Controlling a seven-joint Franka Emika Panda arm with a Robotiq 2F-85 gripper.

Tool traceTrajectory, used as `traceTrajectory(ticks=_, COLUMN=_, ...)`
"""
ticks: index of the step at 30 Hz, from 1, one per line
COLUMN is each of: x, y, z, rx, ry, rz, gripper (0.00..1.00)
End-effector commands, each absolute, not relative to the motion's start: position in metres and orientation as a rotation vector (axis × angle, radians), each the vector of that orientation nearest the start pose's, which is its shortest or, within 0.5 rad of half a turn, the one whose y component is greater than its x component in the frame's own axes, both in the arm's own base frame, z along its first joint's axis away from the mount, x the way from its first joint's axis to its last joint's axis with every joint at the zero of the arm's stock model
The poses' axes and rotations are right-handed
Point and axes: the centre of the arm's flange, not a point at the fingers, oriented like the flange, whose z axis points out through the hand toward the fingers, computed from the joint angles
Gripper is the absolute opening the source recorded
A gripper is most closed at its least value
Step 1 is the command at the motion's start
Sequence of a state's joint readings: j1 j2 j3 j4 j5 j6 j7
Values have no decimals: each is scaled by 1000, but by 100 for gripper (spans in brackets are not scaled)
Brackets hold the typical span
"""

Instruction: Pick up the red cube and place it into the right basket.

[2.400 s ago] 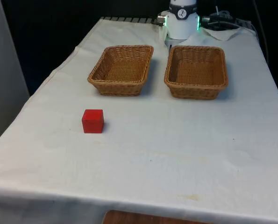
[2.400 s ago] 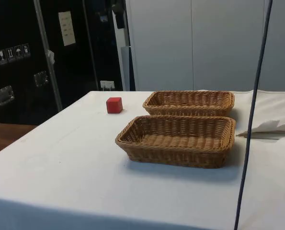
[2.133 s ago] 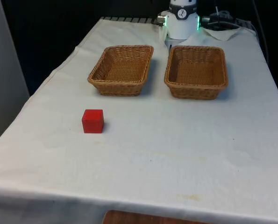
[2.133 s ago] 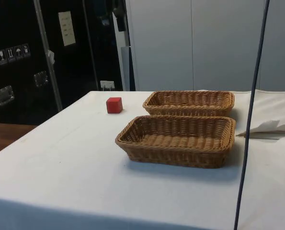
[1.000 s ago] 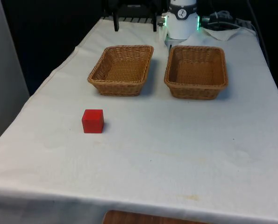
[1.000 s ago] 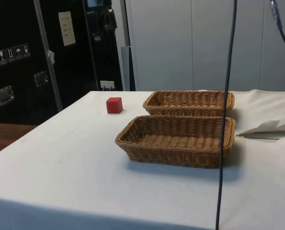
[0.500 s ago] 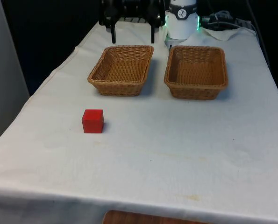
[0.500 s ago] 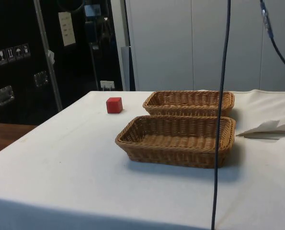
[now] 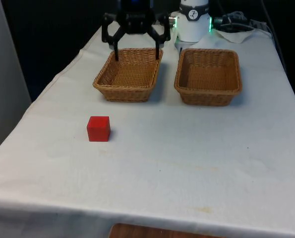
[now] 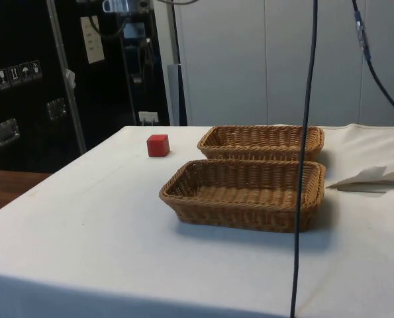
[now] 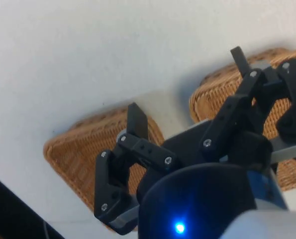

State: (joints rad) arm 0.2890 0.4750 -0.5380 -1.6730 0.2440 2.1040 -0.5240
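A red cube (image 9: 98, 129) sits on the white cloth towards the front view's left, well in front of the baskets; it also shows in the side view as the red cube (image 10: 157, 145). Two wicker baskets stand side by side at the far end: the left basket (image 9: 127, 93) and the right basket (image 9: 206, 98). From the side, the right basket (image 10: 240, 215) is the nearer one and the left basket (image 10: 259, 151) lies behind it. My gripper (image 9: 137, 56) hangs open high above the table in front of the baskets, holding nothing. The open gripper (image 11: 187, 89) has its fingers spread wide.
The robot's white base (image 9: 193, 25) stands behind the gap between the baskets. A crumpled white sheet (image 9: 239, 29) lies at the far right corner. A dark cable (image 10: 302, 165) hangs in front of the side camera. Open cloth stretches between the cube and the table's near edge.
The gripper has come down into the front view from above the table's far end, now hanging open high above the table in front of the baskets. Cube and baskets have not moved.
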Motion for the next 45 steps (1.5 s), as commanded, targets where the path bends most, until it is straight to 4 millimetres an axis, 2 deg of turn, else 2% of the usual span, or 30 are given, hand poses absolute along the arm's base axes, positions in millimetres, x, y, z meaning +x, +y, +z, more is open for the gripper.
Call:
traceTrajectory(ticks=1, x=658, y=-117, z=359, rx=-3157, ry=-331, rz=-31, gripper=100)
traceTrajectory(ticks=9, x=656, y=-151, z=333, rx=-3134, ry=-317, rz=-37, gripper=100)
traceTrajectory(ticks=12, x=656, y=-153, z=331, rx=-3133, ry=-316, rz=-37, gripper=100)
traceTrajectory(ticks=16, x=658, y=-163, z=317, rx=-3122, ry=-301, rz=-36, gripper=100)
traceTrajectory(ticks=23, x=663, y=-164, z=304, rx=-3091, ry=-299, rz=-49, gripper=100)
traceTrajectory(ticks=26, x=665, y=-172, z=296, rx=-3081, ry=-291, rz=-54, gripper=100)
traceTrajectory(ticks=27, x=663, y=-169, z=299, rx=-3091, ry=-292, rz=-57, gripper=100)
traceTrajectory(ticks=36, x=671, y=-196, z=276, rx=-3090, ry=-246, rz=-65, gripper=100)
traceTrajectory(ticks=45, x=675, y=-202, z=265, rx=-3108, ry=-219, rz=-67, gripper=100)
